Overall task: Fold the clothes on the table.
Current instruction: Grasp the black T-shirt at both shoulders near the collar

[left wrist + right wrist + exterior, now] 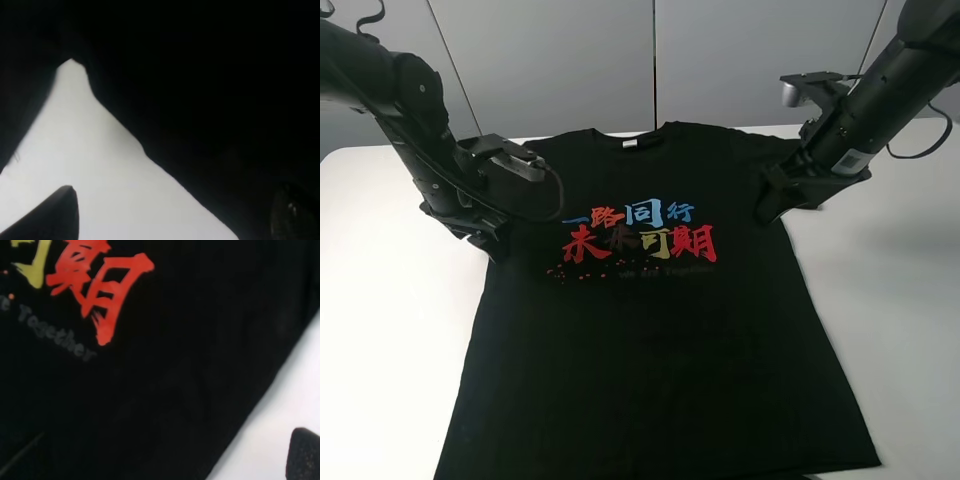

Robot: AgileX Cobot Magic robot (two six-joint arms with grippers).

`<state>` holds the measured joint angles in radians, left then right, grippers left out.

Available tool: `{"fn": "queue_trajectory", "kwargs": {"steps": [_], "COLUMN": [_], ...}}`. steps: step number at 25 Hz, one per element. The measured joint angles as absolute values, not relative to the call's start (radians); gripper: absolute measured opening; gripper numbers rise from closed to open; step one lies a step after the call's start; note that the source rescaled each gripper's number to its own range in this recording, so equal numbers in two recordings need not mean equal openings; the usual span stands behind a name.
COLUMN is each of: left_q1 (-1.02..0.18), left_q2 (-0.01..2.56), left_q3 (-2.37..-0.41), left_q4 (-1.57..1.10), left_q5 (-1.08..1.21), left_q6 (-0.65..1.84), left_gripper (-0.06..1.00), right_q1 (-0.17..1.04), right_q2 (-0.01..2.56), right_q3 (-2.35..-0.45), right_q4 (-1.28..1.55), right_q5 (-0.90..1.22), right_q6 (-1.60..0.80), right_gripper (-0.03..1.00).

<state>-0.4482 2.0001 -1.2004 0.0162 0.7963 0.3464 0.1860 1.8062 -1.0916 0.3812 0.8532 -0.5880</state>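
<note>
One dark finger (50, 215) of the left gripper (492, 243) is seen over bare white table (100, 165). A second, dimly lit finger (292, 215) is made out well apart from it over black cloth. The fingers are thus held spread, and the edge of the T-shirt (225, 100) is seen running between them.

Of the right gripper (770, 208) both fingers are shown, one over the table just off the shirt's edge and the other faintly over the black cloth. Its fingers are spread.

In the high view the left gripper is placed at the sleeve to the left of the printed characters (640, 235), about level with them. The right gripper is placed at the opposite sleeve, to the right of the characters and slightly farther back.

The T-shirt is laid flat on the table with its chest upward. Its collar is found beyond the characters and its hem on the near side of them. The characters are printed in blue above, and in red and yellow below. White tabletop is left showing well out to either side of the characters.
</note>
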Motion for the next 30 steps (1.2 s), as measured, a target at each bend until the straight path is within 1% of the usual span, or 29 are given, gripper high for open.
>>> {"fn": "queue_trajectory", "kwargs": {"steps": [6, 14, 20, 30], "left_q1": [-0.511, -0.520, -0.520, -0.520], "left_q2": [2.002, 2.036, 2.089, 2.146], "left_q3": [-1.203, -1.258, -1.299, -1.306], "left_q4": [0.086, 0.055, 0.028, 0.024], "left_q5": [0.767, 0.761, 0.775, 0.799], "left_q6": [0.456, 0.582, 0.614, 0.618], "left_gripper": [1.00, 1.00, 1.00, 1.00], "right_q1": [0.190, 0.329, 0.403, 0.412], "right_q2": [1.823, 1.842, 1.859, 1.859], "right_q3": [-1.094, -1.095, -1.097, -1.099], "right_q4": [0.453, 0.440, 0.375, 0.351], "right_q5": [0.866, 0.864, 0.864, 0.864], "right_q6": [-0.656, -0.707, -0.702, -0.669], "right_gripper": [1.00, 1.00, 1.00, 1.00]}}
